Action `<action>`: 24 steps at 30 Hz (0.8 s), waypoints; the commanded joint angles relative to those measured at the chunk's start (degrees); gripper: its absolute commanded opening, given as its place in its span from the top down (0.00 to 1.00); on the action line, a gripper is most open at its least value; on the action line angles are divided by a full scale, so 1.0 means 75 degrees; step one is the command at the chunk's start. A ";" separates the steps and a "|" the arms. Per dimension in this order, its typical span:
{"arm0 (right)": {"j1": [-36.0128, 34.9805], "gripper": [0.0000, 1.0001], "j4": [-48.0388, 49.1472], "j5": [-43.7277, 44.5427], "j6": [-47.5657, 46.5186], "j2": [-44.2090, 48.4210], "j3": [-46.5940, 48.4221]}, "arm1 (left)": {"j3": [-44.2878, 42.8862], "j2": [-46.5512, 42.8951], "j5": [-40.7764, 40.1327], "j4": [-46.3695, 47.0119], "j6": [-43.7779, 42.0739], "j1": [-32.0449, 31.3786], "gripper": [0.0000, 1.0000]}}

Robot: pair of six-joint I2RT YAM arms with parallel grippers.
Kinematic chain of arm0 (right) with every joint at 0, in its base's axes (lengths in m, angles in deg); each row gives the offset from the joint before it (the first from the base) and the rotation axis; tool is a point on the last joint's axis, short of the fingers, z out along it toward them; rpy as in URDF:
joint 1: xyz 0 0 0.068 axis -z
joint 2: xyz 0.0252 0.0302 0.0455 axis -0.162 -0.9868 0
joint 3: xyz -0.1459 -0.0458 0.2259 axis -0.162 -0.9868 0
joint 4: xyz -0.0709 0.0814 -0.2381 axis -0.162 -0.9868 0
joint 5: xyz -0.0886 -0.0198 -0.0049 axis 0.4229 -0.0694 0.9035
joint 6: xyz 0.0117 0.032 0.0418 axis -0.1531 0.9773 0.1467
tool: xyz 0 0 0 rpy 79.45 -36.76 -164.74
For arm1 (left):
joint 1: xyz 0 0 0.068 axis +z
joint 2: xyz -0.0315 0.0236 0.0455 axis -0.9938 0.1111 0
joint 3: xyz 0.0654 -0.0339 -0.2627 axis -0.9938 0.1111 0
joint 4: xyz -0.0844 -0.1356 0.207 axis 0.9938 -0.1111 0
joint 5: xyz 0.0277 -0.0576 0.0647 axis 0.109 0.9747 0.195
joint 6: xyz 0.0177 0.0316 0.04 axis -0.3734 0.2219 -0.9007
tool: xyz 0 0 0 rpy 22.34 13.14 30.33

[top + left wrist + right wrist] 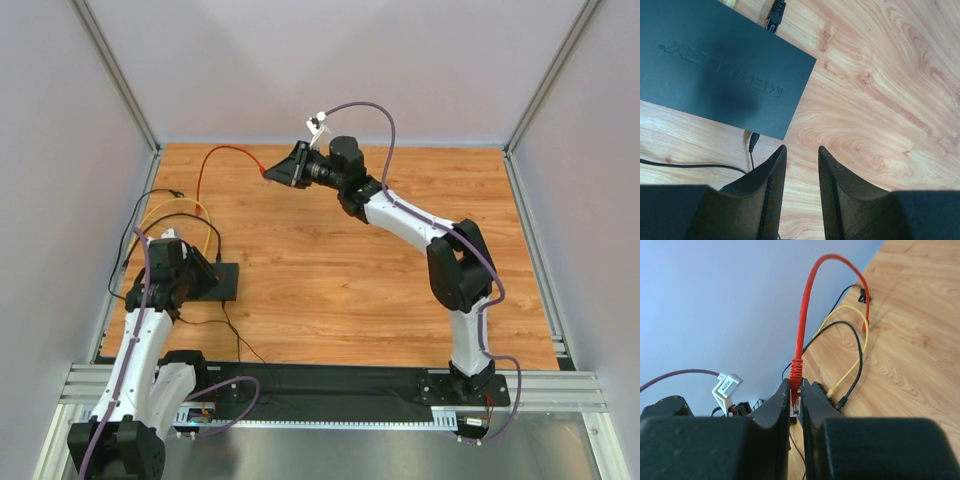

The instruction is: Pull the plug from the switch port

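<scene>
The switch (226, 282) is a flat black box at the table's left; it also shows in the left wrist view (715, 65), with a black plug (776, 15) in its far side. My left gripper (801, 150) is open and empty, just off the switch's corner above the bare wood. My right gripper (795, 390) is shut on the red plug (796, 371), held up in the air at the far middle of the table (272, 173), well away from the switch. The red cable (807, 300) arcs from the plug down to the table.
A yellow cable (860, 350) and a black cable (852, 385) run to the switch's far side. A thin black power lead (754, 142) lies by the switch's near edge. More cables loop at the far left (165, 215). Grey walls stand on three sides.
</scene>
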 commanded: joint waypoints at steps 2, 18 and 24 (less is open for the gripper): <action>0.0434 1.00 0.0396 0.0683 -0.0476 0.1161 -0.0688 | -0.0126 0.0018 0.0162 0.0051 0.0242 0.0006 0.60; 0.4498 1.00 -0.0503 0.0554 0.0229 0.2336 -0.3829 | 0.0202 -0.0098 0.0256 0.0309 0.0255 -0.0006 0.57; 0.5473 0.98 -0.2238 0.1808 -0.0497 0.1879 -0.4018 | 0.0226 0.0006 0.0256 0.0402 0.0348 0.0006 0.57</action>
